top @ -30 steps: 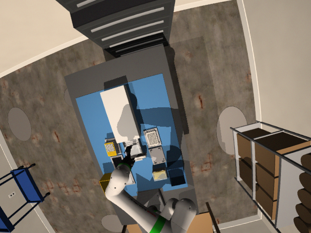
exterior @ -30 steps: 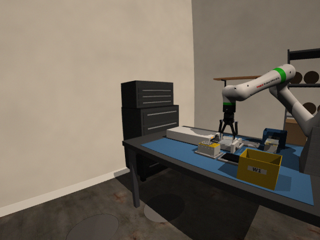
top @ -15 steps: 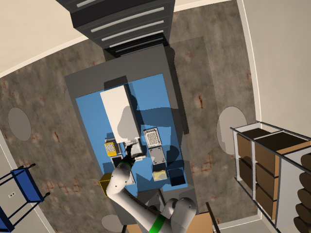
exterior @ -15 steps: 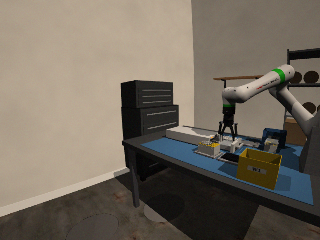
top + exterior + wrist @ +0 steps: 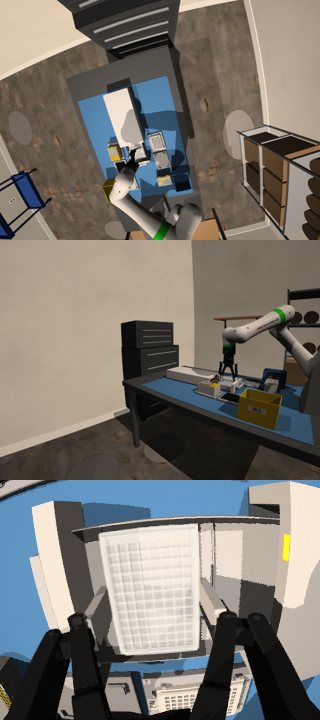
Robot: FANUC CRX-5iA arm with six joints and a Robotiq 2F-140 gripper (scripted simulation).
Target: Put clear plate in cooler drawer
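So the clear rectangular well plate with the fine grid is pinched between the black two-finger gripper, whose fingers press on its two long edges, right over the open pale drawer of the long white cooler box. From the wrist view the plate sits inside the drawer's outline with its long side running across the drawer, but I can't tell whether it's touching the drawer floor or is just above it. There's a small amber lamp lit on the cooler's front face, just beside the drawer opening. The gripper points straight down off the white arm with the green bands, which reaches in from the far end of the dark grey counter. Everything sits on a blue mat on that counter. Just beside the drawer on one side is a yellow-topped tip box, with a flat black well plate next to it. On the other side there's a white gridded plate in a nest, an empty grey nest and a pale yellow rack in a row, then a dark blue open bin. A yellow open bin labelled W1 stands near the counter's front edge. Off the counter there's a black drawer cabinet against the wall.
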